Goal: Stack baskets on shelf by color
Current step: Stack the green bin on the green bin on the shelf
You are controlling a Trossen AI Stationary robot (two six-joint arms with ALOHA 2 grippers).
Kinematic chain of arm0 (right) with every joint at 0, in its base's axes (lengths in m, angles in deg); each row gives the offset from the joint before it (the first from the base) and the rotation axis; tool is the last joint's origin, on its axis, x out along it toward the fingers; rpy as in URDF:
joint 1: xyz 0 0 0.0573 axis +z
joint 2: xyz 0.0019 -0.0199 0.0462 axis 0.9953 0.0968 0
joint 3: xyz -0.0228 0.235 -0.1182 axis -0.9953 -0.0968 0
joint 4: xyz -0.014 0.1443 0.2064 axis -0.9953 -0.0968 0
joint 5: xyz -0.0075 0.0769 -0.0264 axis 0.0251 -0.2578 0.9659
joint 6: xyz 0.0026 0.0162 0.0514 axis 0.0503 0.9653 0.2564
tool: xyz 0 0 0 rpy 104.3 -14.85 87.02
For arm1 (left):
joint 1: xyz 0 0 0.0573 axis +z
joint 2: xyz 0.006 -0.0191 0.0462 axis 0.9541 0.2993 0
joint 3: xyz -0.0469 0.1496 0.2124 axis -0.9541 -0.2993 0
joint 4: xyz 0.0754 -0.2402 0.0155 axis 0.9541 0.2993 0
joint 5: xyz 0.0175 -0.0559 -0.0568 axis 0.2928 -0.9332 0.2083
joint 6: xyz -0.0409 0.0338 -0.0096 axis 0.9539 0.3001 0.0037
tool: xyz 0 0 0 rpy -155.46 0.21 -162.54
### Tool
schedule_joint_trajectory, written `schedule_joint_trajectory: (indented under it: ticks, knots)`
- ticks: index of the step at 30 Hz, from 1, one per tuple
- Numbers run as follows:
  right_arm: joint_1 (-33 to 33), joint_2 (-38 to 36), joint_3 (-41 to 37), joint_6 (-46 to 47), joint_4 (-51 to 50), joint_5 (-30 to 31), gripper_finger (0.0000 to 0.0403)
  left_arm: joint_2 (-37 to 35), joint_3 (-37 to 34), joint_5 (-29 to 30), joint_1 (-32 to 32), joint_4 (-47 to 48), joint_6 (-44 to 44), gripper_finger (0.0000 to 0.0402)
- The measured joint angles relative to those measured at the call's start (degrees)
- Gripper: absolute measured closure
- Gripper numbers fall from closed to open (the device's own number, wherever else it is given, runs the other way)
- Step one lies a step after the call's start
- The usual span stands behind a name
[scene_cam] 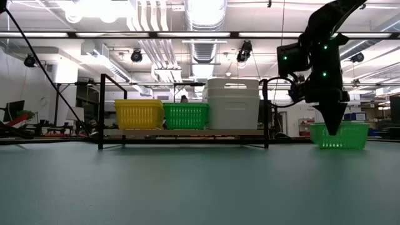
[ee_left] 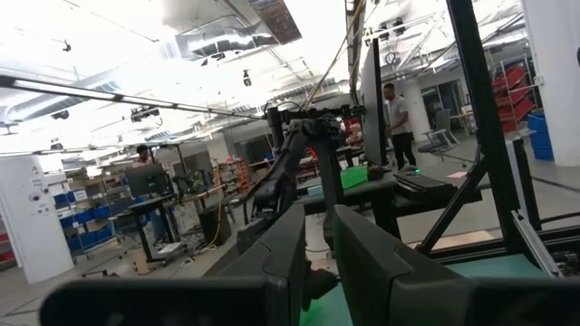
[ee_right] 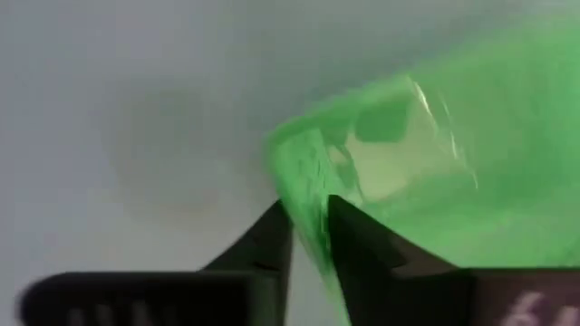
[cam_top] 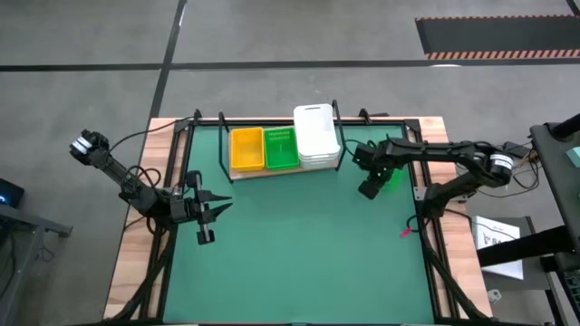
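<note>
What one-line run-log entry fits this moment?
right claw: shut on green basket rim, on mat right of shelf | left claw: waits, slightly open, left side | shelf: yellow, green, white stacks

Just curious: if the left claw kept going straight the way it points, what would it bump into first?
Probably nothing on the table: the left gripper points across bare green mat, toward the right arm, though depth is unclear.

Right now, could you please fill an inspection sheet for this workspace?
Surface: green mat, mostly bare.
Job's things: shelf holds yellow stack, green stack, white stack; one green basket on the mat, right of the shelf.
Clutter: small pink item near the right edge.
Grippers: right pincer shut on that basket's wall; left pincer idle, slightly open, left side.
Cables: run along both arms.
Surroundings: a person stands far behind.
</note>
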Motion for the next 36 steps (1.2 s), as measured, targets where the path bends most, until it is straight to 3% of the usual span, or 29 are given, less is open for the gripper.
schedule_joint_trajectory:
  ticks: [3, 11, 21, 23, 28, 36]
  knots:
    - [2.6, -1.1, 0.0, 0.4, -0.5, -3.2, 0.0385, -0.1, 0.0, 0.0, 0.0, 0.1, 0.0, 0.0357]
    - [16.5, -3.9, 1.2, 5.9, 0.2, -13.4, 0.039, -0.1, 0.0, 0.0, 0.0, 0.1, 0.0, 0.0357]
    - [37.1, 0.3, 13.7, 9.5, 9.1, -13.8, 0.0391, -0.1, 0.0, 0.0, 0.0, 0.1, 0.0, 0.0357]
    - [39.5, 2.3, 18.0, 9.5, 10.4, -13.1, 0.0391, -0.1, 0.0, 0.0, 0.0, 0.1, 0.0, 0.0357]
    - [43.2, 9.5, 31.5, 3.8, 10.6, -4.2, 0.0391, -0.1, 0.0, 0.0, 0.0, 0.1, 0.0, 0.0357]
    - [42.4, 23.2, 53.4, -11.9, 8.7, 3.0, 0.0391, -0.2, 0.0, 0.0, 0.0, 0.1, 0.0, 0.0357]
